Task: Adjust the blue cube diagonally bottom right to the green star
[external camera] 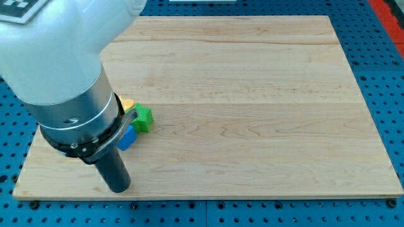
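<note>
blocks seen: 3 | green star: 1 | blue cube: 1, partly hidden by arm | yellow block: 1, only a sliver showed, shape unclear | wooden board: 1 | rod: 1, tip: 1

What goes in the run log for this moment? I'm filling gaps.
tip: near board's bottom edge, below blocks | blue cube: touching green star | yellow block: mostly hidden | goal: unmet

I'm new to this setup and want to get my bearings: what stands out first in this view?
The big pale arm fills the view's top left, its dark rod ending in my tip near the board's bottom edge. Just right of it huddle a green block, a blue block and a yellow sliver.
</note>
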`<action>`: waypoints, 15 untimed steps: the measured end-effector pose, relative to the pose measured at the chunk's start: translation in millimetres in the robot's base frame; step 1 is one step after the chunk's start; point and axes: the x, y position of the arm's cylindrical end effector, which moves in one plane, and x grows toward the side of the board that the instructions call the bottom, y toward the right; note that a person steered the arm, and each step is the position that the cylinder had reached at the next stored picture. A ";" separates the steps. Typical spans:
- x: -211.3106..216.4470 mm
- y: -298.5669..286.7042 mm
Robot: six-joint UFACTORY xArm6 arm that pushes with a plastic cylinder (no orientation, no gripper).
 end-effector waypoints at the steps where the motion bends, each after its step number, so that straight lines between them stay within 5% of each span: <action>1: 2.0 0.0; 7: 15.8 -12.1; 9: 2.4 25.1; 10: 14.8 -32.1; 12: -61.0 -57.1; 15: -62.9 -20.0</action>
